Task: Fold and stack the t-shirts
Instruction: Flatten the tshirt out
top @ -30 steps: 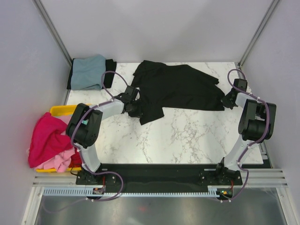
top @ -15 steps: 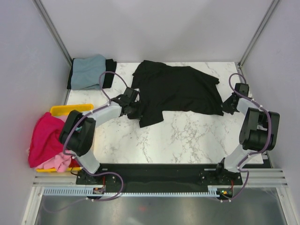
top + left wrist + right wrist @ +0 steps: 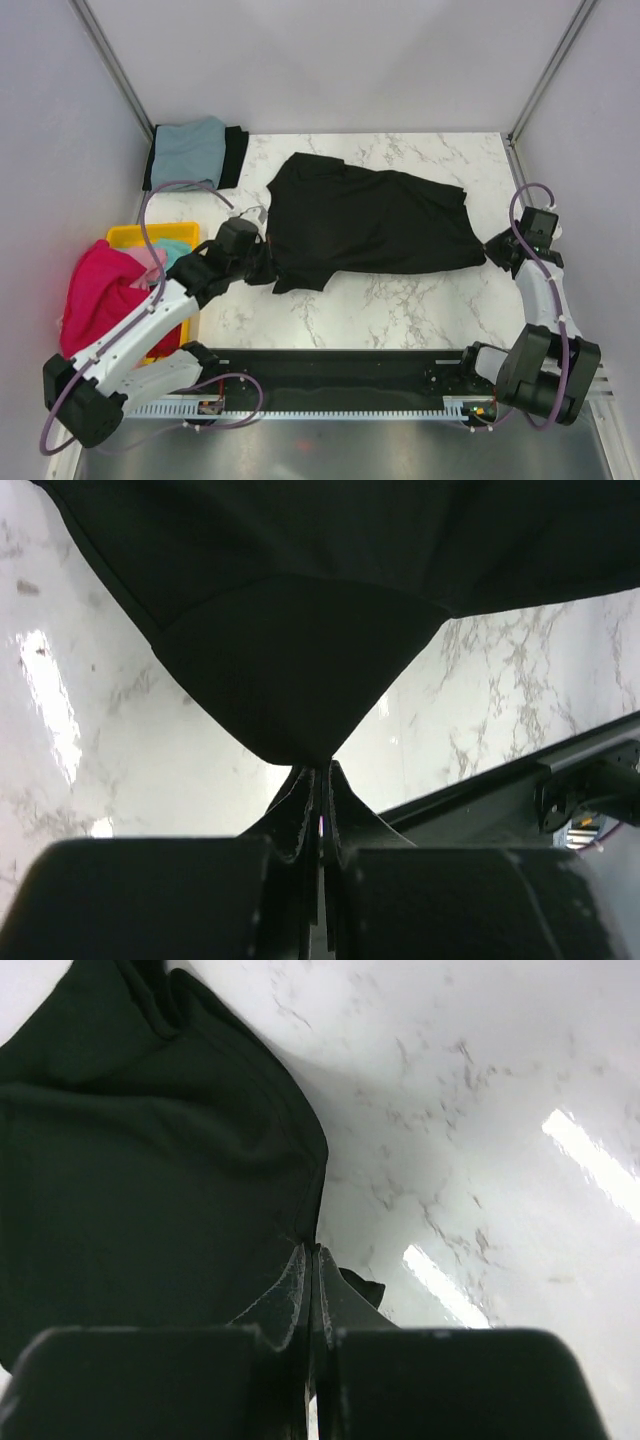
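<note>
At 9 o'clock in your top view, a heap of magenta and pink cloth t-shirts [image 3: 100, 300] spills over the yellow plastic bin [image 3: 140, 236]. A teal cloth t-shirt [image 3: 176, 250] shows inside the bin.

At 11 o'clock, a folded grey-blue t-shirt [image 3: 190, 150] lies on a folded black t-shirt [image 3: 236, 155], at the far left corner of the white marble tabletop [image 3: 400, 300].

Your left pincer [image 3: 322, 778] is clamped narrow on a corner of the large black t-shirt [image 3: 370, 215], at that shirt's 8 o'clock. In the left wrist view the cloth fans out from between the 2 pressed-together fingers.

The large shirt lies spread and wrinkled across the middle of the tabletop, running from 9 o'clock to 3 o'clock.

Your right pincer [image 3: 311, 1260] is pinched tight on the shirt's edge at its 4 o'clock, near the right rim of the tabletop. In the right wrist view the dark cloth fills the left half and marble fills the right.
</note>
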